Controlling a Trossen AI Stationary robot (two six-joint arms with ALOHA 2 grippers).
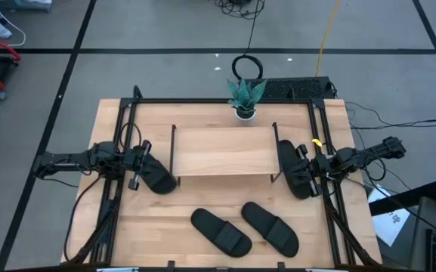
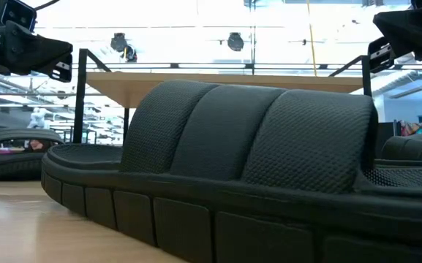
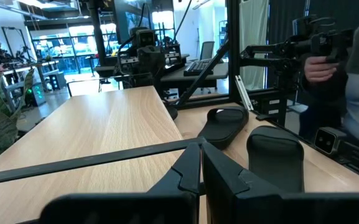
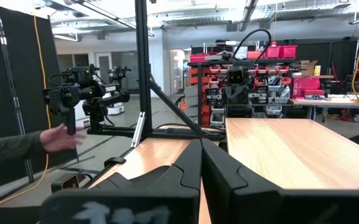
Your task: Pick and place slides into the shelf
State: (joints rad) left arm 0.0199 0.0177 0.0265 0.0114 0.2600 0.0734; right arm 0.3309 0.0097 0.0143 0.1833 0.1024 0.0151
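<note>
Four black slides lie on the desk (image 1: 112,234) around the shelf (image 1: 221,151), whose board at the frame's centre carries none: one slide (image 1: 157,178) just off the shelf's left end, one (image 1: 292,168) at its right end, and two side by side below it, the left of the pair (image 1: 221,231) and the right of the pair (image 1: 270,227). The left tool (image 1: 145,161), fingers pressed together on nothing, sits over the left slide; the right tool (image 1: 305,161), likewise closed and empty, sits over the right slide. A small potted plant (image 1: 245,97) stands above the shelf.
</note>
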